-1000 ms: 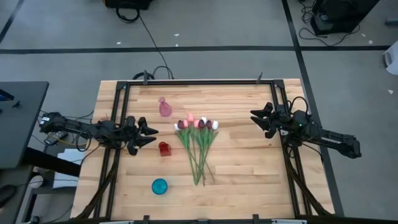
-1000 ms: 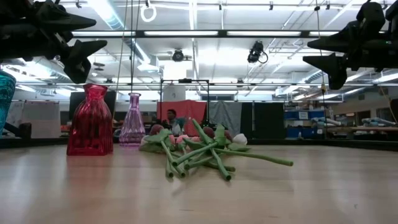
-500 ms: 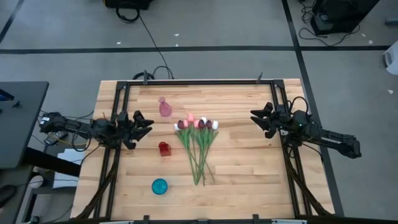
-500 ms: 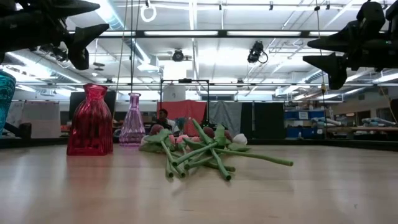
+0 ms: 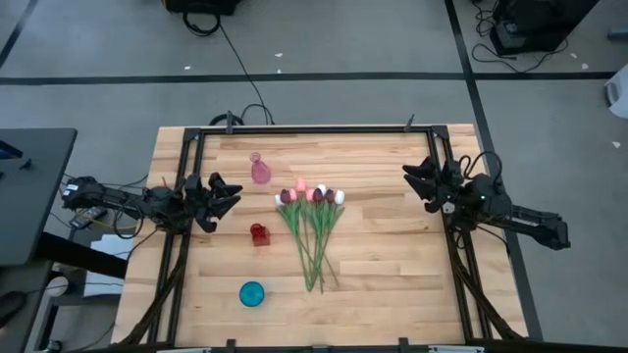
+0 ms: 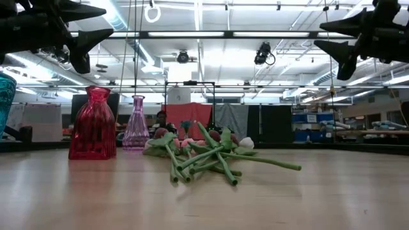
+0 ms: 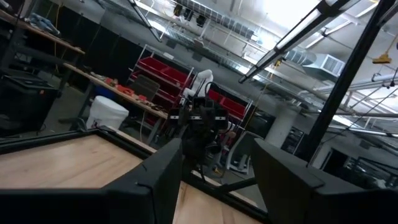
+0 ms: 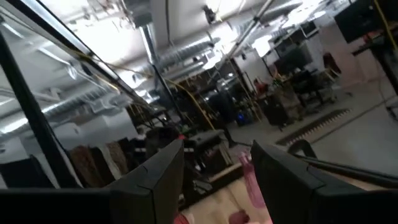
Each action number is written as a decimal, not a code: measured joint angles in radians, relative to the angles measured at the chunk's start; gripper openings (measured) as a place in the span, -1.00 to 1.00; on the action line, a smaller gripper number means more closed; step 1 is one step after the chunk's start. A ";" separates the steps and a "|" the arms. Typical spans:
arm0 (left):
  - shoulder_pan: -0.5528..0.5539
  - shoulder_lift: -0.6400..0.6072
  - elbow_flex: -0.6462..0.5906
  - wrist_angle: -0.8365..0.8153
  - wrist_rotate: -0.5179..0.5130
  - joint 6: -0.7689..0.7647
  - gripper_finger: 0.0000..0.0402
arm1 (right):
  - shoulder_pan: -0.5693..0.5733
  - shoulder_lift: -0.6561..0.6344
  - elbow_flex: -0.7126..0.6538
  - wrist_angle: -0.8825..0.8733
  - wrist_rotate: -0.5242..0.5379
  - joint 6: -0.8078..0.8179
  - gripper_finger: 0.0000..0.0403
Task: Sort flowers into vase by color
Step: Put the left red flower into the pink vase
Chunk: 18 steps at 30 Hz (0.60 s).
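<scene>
The flowers (image 5: 312, 230) lie in a loose bunch mid-table, with maroon, pink and white heads (image 5: 309, 194) toward the far edge and green stems toward the near edge; in the low view the flowers (image 6: 204, 156) rest flat on the wood. Three vases stand left of them: pink (image 5: 259, 169), red (image 5: 258, 233) and teal (image 5: 252, 293). My left gripper (image 5: 234, 196) hovers open, left of the red vase, high above the table (image 6: 102, 21). My right gripper (image 5: 412, 181) hovers open, right of the flowers, also high (image 6: 319, 35). Neither touches anything.
A black metal frame (image 5: 314, 128) runs along the table's far and side edges. Bare wood lies between the flowers and the right arm and along the near edge. The right wrist view shows the pink vase (image 8: 251, 180) beyond the open fingers.
My left gripper has risen and drawn back a little toward the far-left, away from the red vase, tipping upward. My right gripper has moved slightly up and toward the table's right edge. Flowers and vases have stayed put.
</scene>
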 joint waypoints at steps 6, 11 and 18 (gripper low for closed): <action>0.000 0.000 0.000 0.002 -0.052 0.022 -0.02 | 0.004 0.006 0.000 0.006 -0.103 0.048 0.00; 0.000 0.041 0.027 -0.050 0.057 0.078 -0.02 | 0.020 0.103 0.008 -0.011 -0.116 0.093 -0.05; 0.000 0.206 0.127 -0.124 0.058 0.154 -0.02 | 0.117 0.427 0.154 -0.140 -0.027 0.095 -0.13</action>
